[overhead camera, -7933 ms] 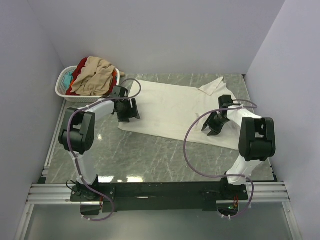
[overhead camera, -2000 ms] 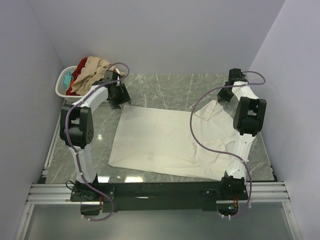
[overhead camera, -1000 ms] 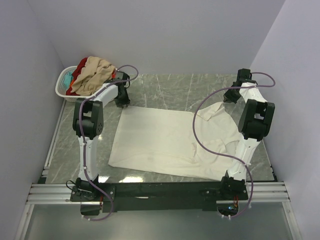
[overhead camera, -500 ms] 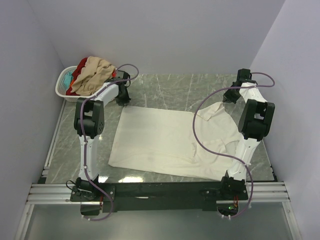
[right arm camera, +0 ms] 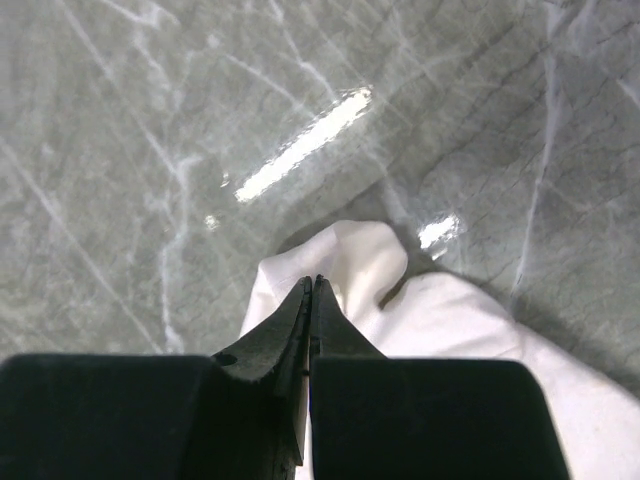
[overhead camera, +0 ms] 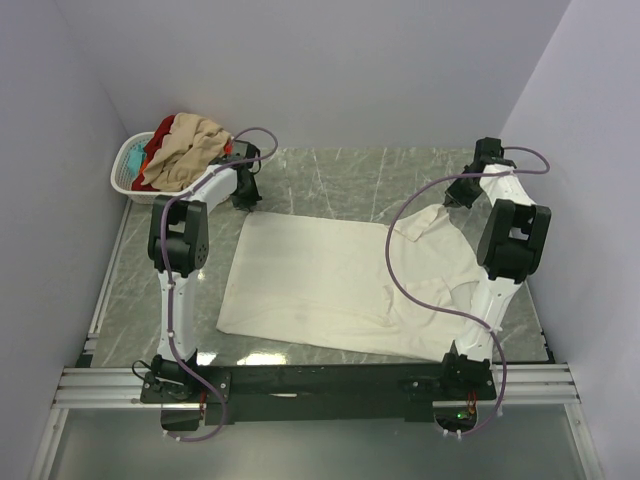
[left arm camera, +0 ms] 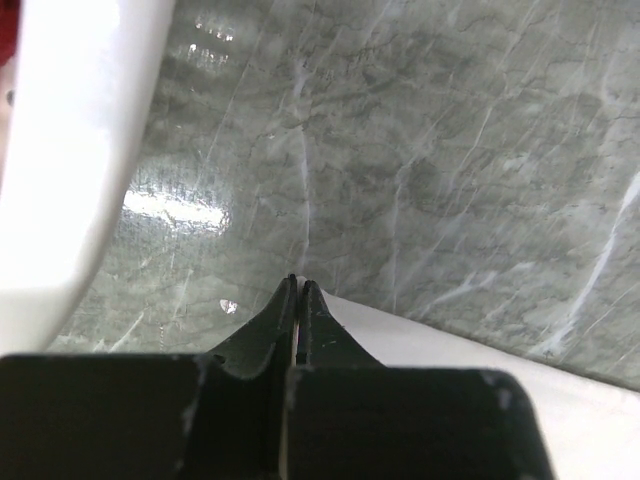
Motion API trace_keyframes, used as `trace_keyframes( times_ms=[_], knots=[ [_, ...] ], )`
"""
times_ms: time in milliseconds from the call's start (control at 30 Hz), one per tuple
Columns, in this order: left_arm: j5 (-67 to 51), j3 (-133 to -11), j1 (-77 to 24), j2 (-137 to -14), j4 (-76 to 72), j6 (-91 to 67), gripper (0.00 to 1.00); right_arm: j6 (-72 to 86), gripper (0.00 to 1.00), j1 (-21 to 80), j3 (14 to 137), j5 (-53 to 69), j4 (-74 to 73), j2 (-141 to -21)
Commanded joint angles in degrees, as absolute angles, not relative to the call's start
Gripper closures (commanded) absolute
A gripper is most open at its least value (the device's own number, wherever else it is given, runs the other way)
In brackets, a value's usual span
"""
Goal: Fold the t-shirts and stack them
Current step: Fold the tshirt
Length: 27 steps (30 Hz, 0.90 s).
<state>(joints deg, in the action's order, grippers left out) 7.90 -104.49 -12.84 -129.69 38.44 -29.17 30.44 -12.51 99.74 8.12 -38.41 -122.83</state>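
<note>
One cream-white t-shirt point(overhead camera: 330, 285) out on the one table point(overhead camera: 320, 170), and one white basket point(overhead camera: 118, 180). In that basket I count three more: a tan shirt point(overhead camera: 185, 152), a red shirt point(overhead camera: 160, 133) and a teal shirt point(overhead camera: 134, 156), though the heap may well hide others. Two arms on show, left arm point(overhead camera: 178, 240) and right arm point(overhead camera: 512, 235), and two purple cables point(overhead camera: 392, 265), one per arm.

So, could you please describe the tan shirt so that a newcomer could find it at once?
On the grey marble table, go to the far left corner, where a white slotted basket stands. The tan shirt lies crumpled on top of the heap inside. It is the uppermost, beige one, with red cloth behind it and teal cloth at its left.
</note>
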Motion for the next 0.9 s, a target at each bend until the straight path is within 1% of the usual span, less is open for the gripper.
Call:
trace_keyframes(
  times_ms=[0, 400, 633, 867],
  knots=[
    [6.59, -105.03, -12.92, -127.53, 37.8, -28.21, 1.0, 31.64, 1.0, -12.3, 100.64, 10.01, -39.37, -116.72],
    [3.26, -101.34, -12.92, -119.45, 34.81, -27.51, 1.0, 32.52, 1.0, -12.3, 92.56, 11.6, -40.08, -106.53],
    [1.93, -96.86, -13.01, -114.0, 33.31, -26.37, 1.0, 31.73, 1.0, -12.3, 86.58, 11.78, -42.45, -97.22],
    [2.02, -87.47, -12.92, -107.06, 31.82, -25.31, 1.0, 30.59, 1.0, -12.3, 79.81, 11.25, -46.22, -86.32]
  ],
)
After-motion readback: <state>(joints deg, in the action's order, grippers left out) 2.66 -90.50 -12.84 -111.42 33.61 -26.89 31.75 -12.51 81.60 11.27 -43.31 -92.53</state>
